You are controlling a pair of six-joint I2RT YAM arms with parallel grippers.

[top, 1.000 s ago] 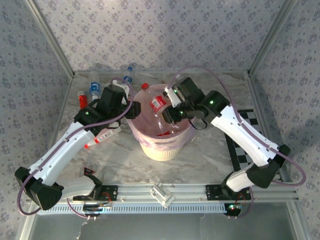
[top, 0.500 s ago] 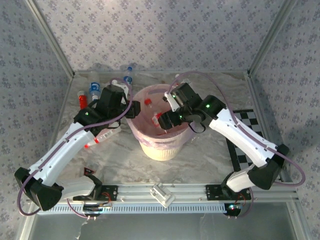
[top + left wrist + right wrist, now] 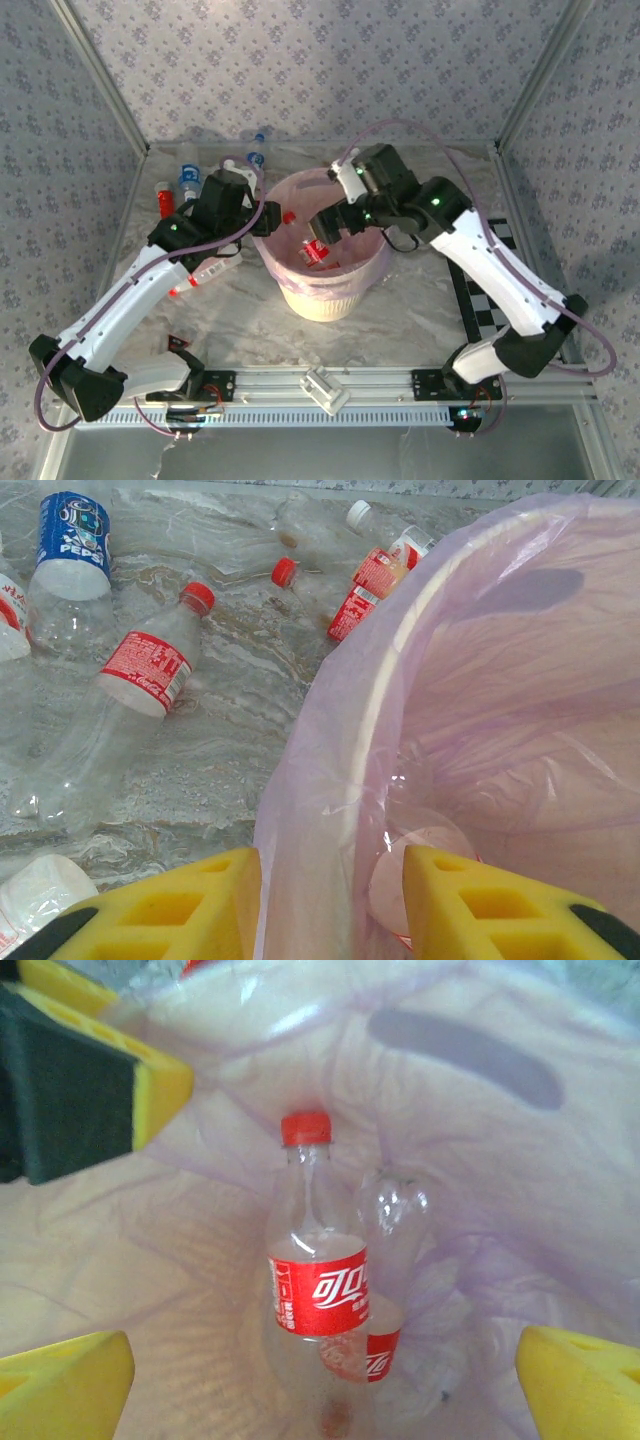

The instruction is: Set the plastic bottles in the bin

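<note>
The bin, cream-white with a pink bag, stands mid-table. My right gripper hovers over its mouth, open and empty. Below it inside the bin lie a red-capped, red-labelled bottle and a clear one. My left gripper straddles the bin's left rim, its yellow fingers closed on rim and bag. Several more plastic bottles lie on the table at the back left, among them a blue-labelled one and a red-labelled one.
Crushed red-labelled bottles lie just behind the bin's rim. Another bottle lies under my left forearm. A checkered board lies at the right under my right arm. Patterned walls close the table's sides and back.
My right gripper opened and let go of the red-labelled bottle, which dropped into the bin. The right wrist lifted back a little. The left arm stayed put.
</note>
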